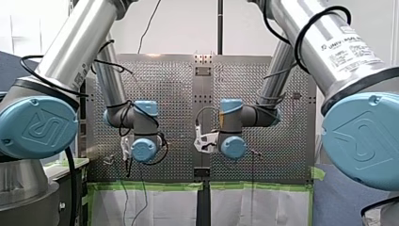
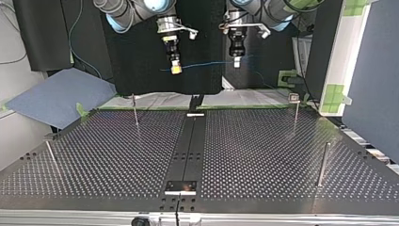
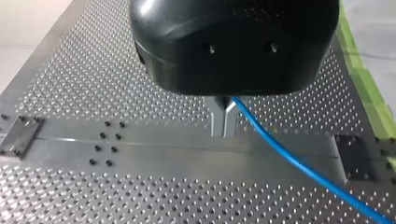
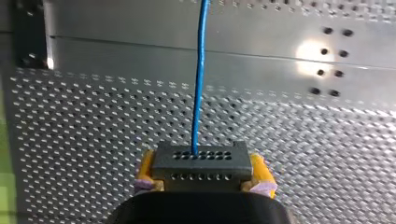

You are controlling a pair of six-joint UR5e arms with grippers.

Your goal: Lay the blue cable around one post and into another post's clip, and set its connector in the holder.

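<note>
Both grippers hang high above the perforated table (image 2: 263, 155) with the blue cable (image 2: 207, 64) stretched between them. In the top view my right gripper (image 2: 176, 68) is at the left and my left gripper (image 2: 236, 60) at the right. In the right wrist view, the yellow pads (image 4: 259, 171) of my right gripper (image 4: 201, 181) are shut on a black connector (image 4: 201, 163); the cable (image 4: 200, 74) runs straight ahead from it. In the left wrist view, my left gripper (image 3: 223, 125) is shut on the cable (image 3: 299, 163), which trails off to one side.
Thin posts stand on the table: one (image 2: 135, 110) at the top view's far left, one with a small clip head (image 2: 294, 99) at far right, a thicker one (image 2: 323, 164) at near right, and a leaning one (image 2: 51, 154) at near left. A dark plate (image 2: 180, 187) sits on the middle strip.
</note>
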